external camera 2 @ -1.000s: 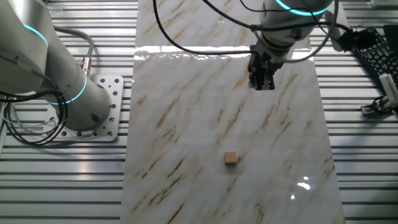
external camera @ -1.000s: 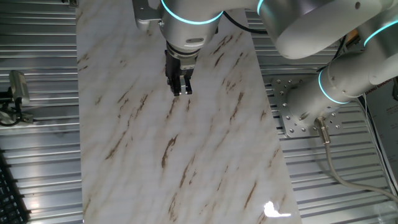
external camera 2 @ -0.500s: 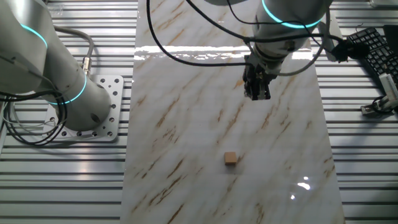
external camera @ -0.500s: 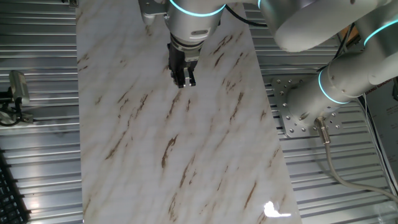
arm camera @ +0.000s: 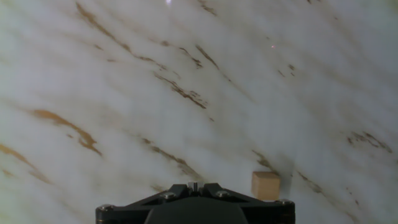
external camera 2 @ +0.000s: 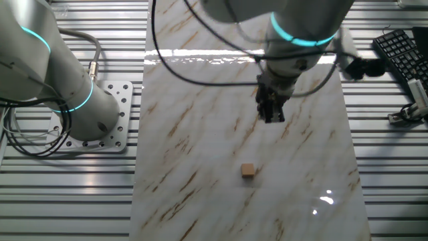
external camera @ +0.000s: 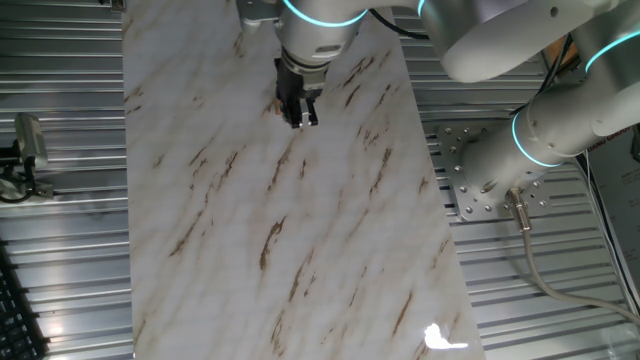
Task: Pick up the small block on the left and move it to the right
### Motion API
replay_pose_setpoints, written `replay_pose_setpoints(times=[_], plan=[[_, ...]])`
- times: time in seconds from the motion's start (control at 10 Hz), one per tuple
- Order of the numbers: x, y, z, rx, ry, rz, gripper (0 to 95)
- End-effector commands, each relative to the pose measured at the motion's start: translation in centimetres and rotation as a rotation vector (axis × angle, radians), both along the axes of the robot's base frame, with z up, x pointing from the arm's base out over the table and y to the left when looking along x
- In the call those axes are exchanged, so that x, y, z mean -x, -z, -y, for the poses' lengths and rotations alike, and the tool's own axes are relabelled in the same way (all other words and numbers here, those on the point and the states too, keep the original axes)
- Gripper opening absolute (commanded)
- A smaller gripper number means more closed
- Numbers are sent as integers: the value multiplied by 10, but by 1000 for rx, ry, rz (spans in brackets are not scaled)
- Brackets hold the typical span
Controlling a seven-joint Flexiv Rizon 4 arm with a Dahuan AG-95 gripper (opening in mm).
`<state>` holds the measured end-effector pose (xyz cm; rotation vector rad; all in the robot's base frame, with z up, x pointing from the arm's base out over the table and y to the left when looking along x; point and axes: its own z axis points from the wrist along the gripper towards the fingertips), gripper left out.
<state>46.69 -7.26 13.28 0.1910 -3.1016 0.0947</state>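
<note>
The small block [external camera 2: 248, 170] is a tiny light-brown cube lying on the marble-patterned board [external camera 2: 200, 154], in the near half of the other fixed view. It also shows in the hand view [arm camera: 266, 185], low and just right of my fingertips. My gripper [external camera 2: 271, 118] hangs above the board, some way beyond the block, with its fingers together and nothing between them. In one fixed view my gripper [external camera: 300, 119] is near the top of the board, and I cannot make out the block there. In the hand view my gripper [arm camera: 194, 185] looks shut.
The arm's base [external camera 2: 100, 120] stands on a bolted plate left of the board. A keyboard [external camera 2: 401, 53] and a small clamp [external camera 2: 408, 114] lie off the board at the right. Ribbed metal table surrounds the board. A glare spot [external camera 2: 326, 198] lies near the front.
My gripper has moved steadily across the board toward the block, staying shut. The block has not moved.
</note>
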Motion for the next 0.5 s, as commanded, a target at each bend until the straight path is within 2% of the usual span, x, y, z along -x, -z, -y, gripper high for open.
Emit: replay_pose_setpoints(times=[0.1, 0.4, 0.5], plan=[[5, 4, 8, 5, -8, 6, 0], [5, 5, 11, 5, -12, 9, 0], [5, 6, 11, 3, -14, 18, 0]])
